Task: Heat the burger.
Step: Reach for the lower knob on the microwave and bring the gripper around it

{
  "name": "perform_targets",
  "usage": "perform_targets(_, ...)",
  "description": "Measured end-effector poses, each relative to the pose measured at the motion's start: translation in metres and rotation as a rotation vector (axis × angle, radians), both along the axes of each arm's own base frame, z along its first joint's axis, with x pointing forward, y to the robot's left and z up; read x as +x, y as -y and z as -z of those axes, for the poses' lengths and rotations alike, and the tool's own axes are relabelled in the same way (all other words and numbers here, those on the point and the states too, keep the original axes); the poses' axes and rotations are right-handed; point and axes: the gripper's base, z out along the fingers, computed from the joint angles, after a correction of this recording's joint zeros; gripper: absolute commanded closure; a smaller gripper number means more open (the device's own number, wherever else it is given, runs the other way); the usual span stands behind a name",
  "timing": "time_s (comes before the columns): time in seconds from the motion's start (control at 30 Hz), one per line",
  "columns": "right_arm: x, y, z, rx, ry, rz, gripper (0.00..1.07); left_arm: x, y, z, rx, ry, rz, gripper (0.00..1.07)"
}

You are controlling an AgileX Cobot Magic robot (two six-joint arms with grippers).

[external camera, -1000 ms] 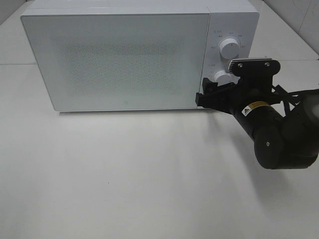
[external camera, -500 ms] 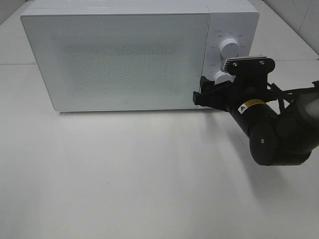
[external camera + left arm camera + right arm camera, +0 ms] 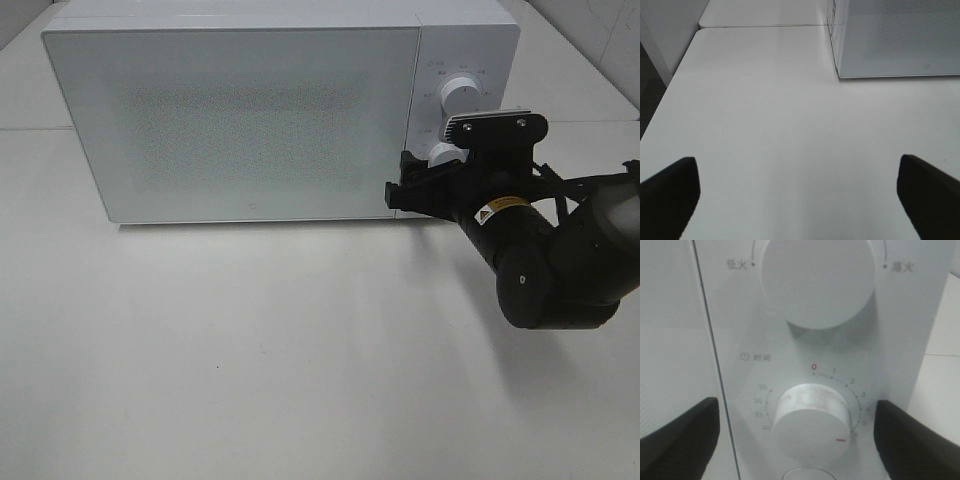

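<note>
The burger is out of view; no frame shows it. A white microwave (image 3: 250, 120) stands at the back of the table with its frosted door shut. My right gripper (image 3: 425, 182) is at its control panel, open. Its dark fingers (image 3: 680, 435) stand on either side of the lower timer knob (image 3: 812, 422) with gaps to it. The knob's red mark points to the lower right of the dial. Above it is the power knob (image 3: 817, 280). My left gripper (image 3: 797, 200) hovers open over bare table, nothing between its fingers.
The white table (image 3: 250, 340) stretches out in front of the microwave. In the left wrist view the microwave's corner (image 3: 840, 75) lies ahead, and the table's edge (image 3: 670, 90) drops off at one side. A tiled wall shows behind at the right.
The right arm has crept slightly left and closer to the microwave's control panel. Its jaws have kept the same width. The left gripper shows only now.
</note>
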Motion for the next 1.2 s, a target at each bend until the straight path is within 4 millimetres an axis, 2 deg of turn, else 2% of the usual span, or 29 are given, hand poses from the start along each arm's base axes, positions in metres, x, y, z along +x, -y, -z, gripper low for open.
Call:
perform_targets(0.23,0.0000,0.0003,0.0001,-0.004,-0.001,0.003,0.31,0.0000,0.0000,0.0000,0.000,0.000,0.000,0.03)
perform_targets(0.4,0.0001,0.0005,0.0002,-0.006,-0.001,0.005,0.37,0.0000,0.0000,0.0000,0.000,0.000,0.000,0.03)
perform_targets(0.47,0.0003,0.0006,0.0001,-0.005,-0.001,0.007,0.45,0.0000,0.0000,0.0000,0.000,0.000,0.000,0.03)
perform_targets(0.5,0.0003,0.0006,0.0001,-0.005,-0.001,0.007,0.45,0.0000,0.0000,0.0000,0.000,0.000,0.000,0.03)
perform_targets(0.57,0.0009,0.0003,-0.0003,-0.004,0.000,0.008,0.57,0.0000,0.0000,0.0000,0.000,0.000,0.000,0.03)
perform_targets(0.6,0.0009,0.0003,-0.0003,-0.004,0.000,0.008,0.57,0.0000,0.0000,0.0000,0.000,0.000,0.000,0.03)
perform_targets(0.63,0.0013,0.0000,-0.0004,-0.003,-0.001,0.007,0.65,0.0000,0.0000,0.0000,0.000,0.000,0.000,0.03)
perform_targets(0.7,0.0014,0.0004,-0.0003,-0.002,-0.002,0.012,0.69,0.0000,0.0000,0.0000,0.000,0.000,0.000,0.03)
perform_targets(0.73,0.0014,0.0008,-0.0003,-0.001,-0.003,0.017,0.78,0.0000,0.0000,0.0000,0.000,0.000,0.000,0.03)
perform_targets(0.77,0.0014,0.0008,-0.0003,-0.001,-0.003,0.017,0.78,0.0000,0.0000,0.0000,0.000,0.000,0.000,0.03)
perform_targets(0.83,0.0015,0.0013,0.0000,0.000,-0.006,0.023,0.88,0.0000,0.0000,0.0000,0.000,0.000,0.000,0.03)
perform_targets(1.13,0.0015,0.0013,0.0000,0.039,-0.013,0.031,0.90,0.0000,0.0000,0.0000,0.000,0.000,0.000,0.03)
perform_targets(1.2,0.0014,0.0009,-0.0001,0.130,-0.029,0.046,0.90,0.0000,0.0000,0.0000,0.000,0.000,0.000,0.03)
